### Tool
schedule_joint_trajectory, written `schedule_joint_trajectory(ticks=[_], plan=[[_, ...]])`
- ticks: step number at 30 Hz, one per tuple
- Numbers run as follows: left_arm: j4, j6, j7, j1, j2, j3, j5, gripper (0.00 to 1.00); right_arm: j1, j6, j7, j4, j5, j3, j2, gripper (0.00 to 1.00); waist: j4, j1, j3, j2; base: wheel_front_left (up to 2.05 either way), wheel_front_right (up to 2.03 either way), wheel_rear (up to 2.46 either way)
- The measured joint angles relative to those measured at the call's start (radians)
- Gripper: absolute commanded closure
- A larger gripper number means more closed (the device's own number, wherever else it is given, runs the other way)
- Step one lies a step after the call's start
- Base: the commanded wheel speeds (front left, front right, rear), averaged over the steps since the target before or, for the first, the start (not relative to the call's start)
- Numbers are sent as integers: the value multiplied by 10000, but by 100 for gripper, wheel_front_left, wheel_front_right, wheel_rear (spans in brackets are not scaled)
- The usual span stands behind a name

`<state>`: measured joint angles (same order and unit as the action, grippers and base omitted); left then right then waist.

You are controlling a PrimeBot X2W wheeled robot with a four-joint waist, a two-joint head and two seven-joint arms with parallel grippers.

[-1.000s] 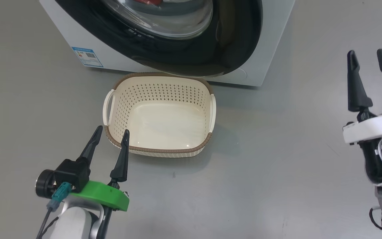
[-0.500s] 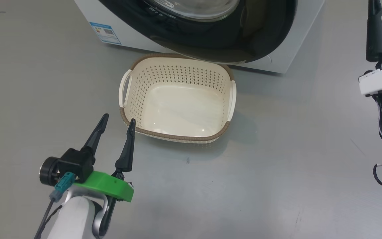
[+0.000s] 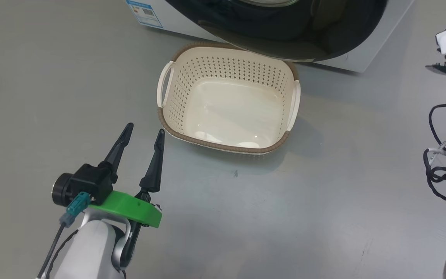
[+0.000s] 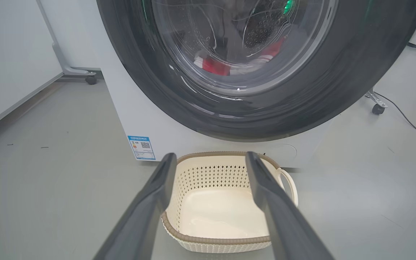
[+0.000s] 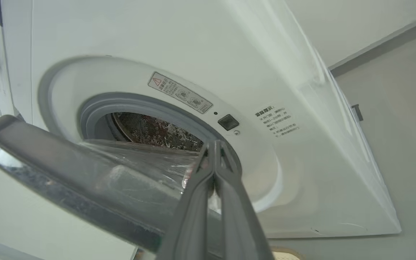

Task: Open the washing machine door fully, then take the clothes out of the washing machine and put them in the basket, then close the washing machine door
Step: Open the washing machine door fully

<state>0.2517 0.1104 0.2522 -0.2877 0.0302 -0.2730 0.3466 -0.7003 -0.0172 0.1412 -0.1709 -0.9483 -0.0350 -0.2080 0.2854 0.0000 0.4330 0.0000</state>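
the washing machine door (image 5: 60, 173) hangs partly ajar from the washing machine (image 5: 157, 43). it looks rigid, glossy and weighty on its hinge, so hooking behind the free rim should serve better than pinching the glass. the clothes (image 4: 213, 66), soft and light, lie in the drum (image 5: 150, 131). the right end effector (image 5: 214, 144) is raised at the gap, jaws pressed together with nothing between them. the left end effector (image 3: 145, 129) hovers low, spread wide and empty, just beside the basket (image 3: 227, 66) on the floor (image 3: 323, 193).
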Motion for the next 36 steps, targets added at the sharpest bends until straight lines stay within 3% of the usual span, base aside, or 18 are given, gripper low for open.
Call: schedule_joint_trajectory(ticks=[4,9,36], plan=[[-6,2,0,-105,-10,-119,58,0,-510,303,577,-414,-1120,368,514,100,180,0,166,0,0,0,0],[-6,2,0,-219,-13,-165,146,0,-1155,566,1062,-792,-1559,575,514,100,385,2,334,0,0,0,0],[96,-38,0,-314,-27,-173,157,0,-1941,713,3170,-2190,-3402,757,713,100,556,1,440,0,0,0,0]])
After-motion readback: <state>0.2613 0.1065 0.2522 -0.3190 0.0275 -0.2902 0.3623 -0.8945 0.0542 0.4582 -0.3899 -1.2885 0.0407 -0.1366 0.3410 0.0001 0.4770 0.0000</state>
